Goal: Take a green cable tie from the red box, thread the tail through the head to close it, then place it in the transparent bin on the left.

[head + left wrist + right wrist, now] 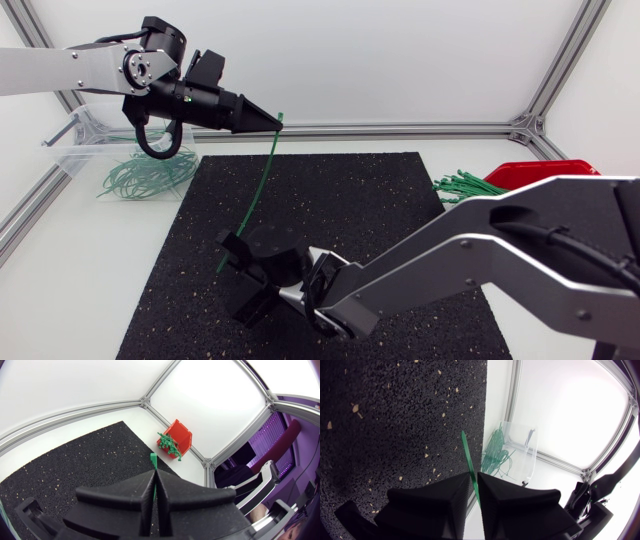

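— Grippers first: how do ours stand?

— Our left gripper (pixel 154 474) has its two matte black wedge fingers pressed flat together on the green cable tie (pixel 262 180). They nip it just short of its upper end, and a small squarish green stub pokes out past the tips. This gripper hangs above the far edge of the black mat (pixel 350 200), toward the mat's far left corner.

— And the other?

— Our right gripper (pixel 474 476) pinches the same tie near its lower end, its fingers drawn in to a slit that the strip fills. It sits low over the mat's near left part.

— So where is the tie?

— Strung between our two grippers, clear of the mat. It is a thin, flat, bright green plastic strip, bowing in one gentle curve from the upper grip down to the lower. It is open, not looped.

— What lies around it?

— The mat is a dark, grainy, rubbery square flecked with pale specks. Off its far left corner stands the transparent bin (pixel 522 462), clear thin-walled plastic. A tangle of looped ties (pixel 145 178) lies at its mat side; whether all of them are inside we cannot tell. Off the mat's far right corner sits the red box (pixel 540 172), glossy plastic, and a bundle of straight ties (pixel 465 185) spills from it toward the mat.

— And our arms?

— Silver-grey links with black joints. The left arm comes in above the bin, and the right slants across the mat's near right corner.
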Robot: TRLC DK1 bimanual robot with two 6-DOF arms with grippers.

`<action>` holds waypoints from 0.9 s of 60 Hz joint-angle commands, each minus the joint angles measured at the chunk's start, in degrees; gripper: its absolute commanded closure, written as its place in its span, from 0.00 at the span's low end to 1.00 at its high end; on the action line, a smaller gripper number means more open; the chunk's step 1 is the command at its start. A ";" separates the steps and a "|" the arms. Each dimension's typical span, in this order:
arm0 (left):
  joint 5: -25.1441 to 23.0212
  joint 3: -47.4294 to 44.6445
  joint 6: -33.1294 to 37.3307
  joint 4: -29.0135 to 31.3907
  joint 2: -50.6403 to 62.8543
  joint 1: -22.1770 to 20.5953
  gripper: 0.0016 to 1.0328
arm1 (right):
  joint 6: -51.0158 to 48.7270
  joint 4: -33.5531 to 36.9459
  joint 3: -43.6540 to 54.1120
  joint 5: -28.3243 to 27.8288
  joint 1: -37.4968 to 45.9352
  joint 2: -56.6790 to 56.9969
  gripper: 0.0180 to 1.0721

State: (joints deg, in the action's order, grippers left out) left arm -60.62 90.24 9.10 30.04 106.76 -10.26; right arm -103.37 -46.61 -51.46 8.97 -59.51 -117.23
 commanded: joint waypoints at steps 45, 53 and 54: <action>-2.57 -5.33 2.23 0.98 -8.41 1.82 0.97 | 17.33 16.29 -2.94 0.61 -0.96 14.93 0.95; -3.36 -7.27 1.71 0.98 -10.43 2.26 0.97 | 27.26 25.69 -3.73 0.70 -1.05 20.73 0.95; -3.54 -7.44 1.71 0.98 -10.61 2.26 0.97 | 28.23 26.13 -3.73 0.70 -1.05 21.17 0.95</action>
State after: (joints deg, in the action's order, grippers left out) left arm -63.16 85.08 10.37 30.17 97.82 -8.62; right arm -82.24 -23.79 -53.93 9.21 -60.25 -98.96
